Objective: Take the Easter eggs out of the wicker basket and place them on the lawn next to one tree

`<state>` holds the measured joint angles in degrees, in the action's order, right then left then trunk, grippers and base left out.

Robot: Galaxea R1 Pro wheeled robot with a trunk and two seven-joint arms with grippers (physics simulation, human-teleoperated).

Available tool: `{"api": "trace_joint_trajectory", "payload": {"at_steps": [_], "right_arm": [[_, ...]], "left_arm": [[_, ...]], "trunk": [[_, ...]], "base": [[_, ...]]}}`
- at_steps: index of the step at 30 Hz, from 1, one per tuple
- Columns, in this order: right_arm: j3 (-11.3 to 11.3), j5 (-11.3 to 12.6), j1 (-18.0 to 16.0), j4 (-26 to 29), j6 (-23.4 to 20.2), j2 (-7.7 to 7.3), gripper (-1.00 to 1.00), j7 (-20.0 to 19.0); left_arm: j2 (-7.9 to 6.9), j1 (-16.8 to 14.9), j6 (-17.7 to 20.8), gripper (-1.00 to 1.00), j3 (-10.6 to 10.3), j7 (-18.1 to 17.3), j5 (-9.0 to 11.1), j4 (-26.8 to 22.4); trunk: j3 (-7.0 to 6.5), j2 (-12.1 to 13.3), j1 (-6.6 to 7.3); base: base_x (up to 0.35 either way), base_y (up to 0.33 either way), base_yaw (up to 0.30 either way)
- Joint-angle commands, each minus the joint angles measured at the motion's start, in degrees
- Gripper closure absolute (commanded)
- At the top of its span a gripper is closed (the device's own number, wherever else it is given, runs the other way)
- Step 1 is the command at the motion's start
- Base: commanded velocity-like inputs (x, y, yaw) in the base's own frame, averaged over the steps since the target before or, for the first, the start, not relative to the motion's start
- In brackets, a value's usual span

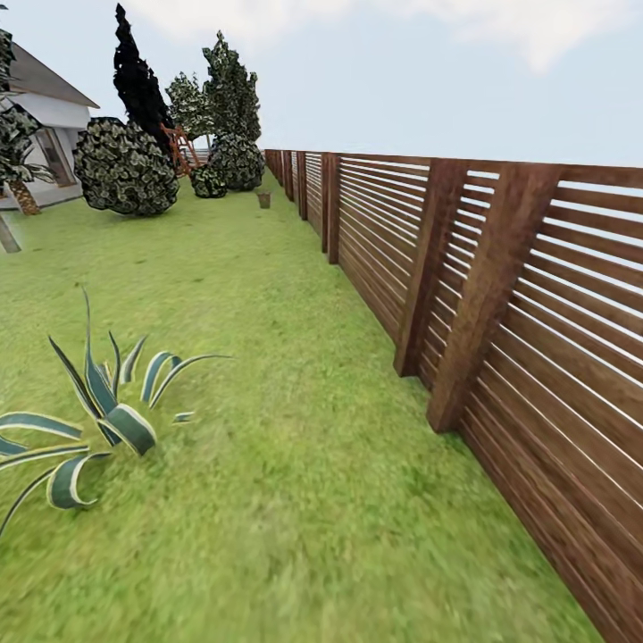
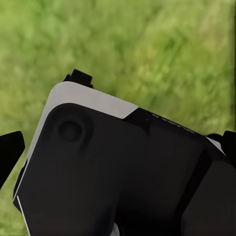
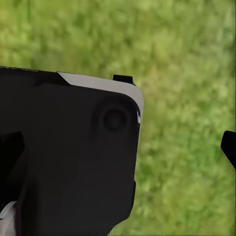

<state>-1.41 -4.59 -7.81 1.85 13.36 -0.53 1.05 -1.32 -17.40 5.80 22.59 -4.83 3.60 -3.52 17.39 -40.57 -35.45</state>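
While you look out from the head camera, the lawn [image 1: 268, 375] runs away from you as one long strip of mottled green grass. At the far left you have one white house [image 1: 49, 112] with a grey roof, and in front of it one palm with a scaly brown trunk [image 1: 22, 192]. Low at the left, near you, one spiky plant [image 1: 98, 411] with striped blue-green and cream leaves grows out of the grass. Further back, you can count three round leafy bushes: a large one [image 1: 125, 168], a small one [image 1: 208, 181] and a middle-sized one [image 1: 237, 161]. Behind them stand three tall pointed trees, one blackish [image 1: 136, 76], one paler [image 1: 189, 103] and one dark green [image 1: 232, 85]. Just right of the bushes, far down the grass and close to the fence, a small brown thing [image 1: 263, 198] stands upright; it is too small for you to tell whether it is the basket. The whole right side is one brown slatted fence [image 1: 500, 304], with two thick posts nearest you. In your left wrist view, the left claw [image 2: 118, 137] is mostly hidden behind a black and white housing, with dark tips at both edges over blurred grass, so you cannot tell whether it is apart or together. In your right wrist view, the right claw [image 3: 118, 147] is covered the same way, and you cannot tell its state either.
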Motion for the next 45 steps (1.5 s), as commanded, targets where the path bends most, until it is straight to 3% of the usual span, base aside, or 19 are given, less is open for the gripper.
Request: {"api": "trace_joint_trajectory", "payload": {"at_steps": [1, 45], "right_arm": [[0.0, -0.01, 0.01, 0.0, 0.0, 0.0, -1.0, 0.0], [0.0, -0.07, 0.02, 0.0, 0.09, 0.0, -1.0, 0.0]], "left_arm": [[0.0, 0.0, 0.0, -1.0, 0.0, 0.0, 0.0, 0.0], [0.0, 0.0, 0.0, -1.0, 0.0, 0.0, 0.0, 0.0]], "trunk": [[0.0, 0.0, 0.0], [0.0, 0.0, 0.0]], "base": [[0.332, 0.0, 0.0], [0.332, 0.0, 0.0]]}}
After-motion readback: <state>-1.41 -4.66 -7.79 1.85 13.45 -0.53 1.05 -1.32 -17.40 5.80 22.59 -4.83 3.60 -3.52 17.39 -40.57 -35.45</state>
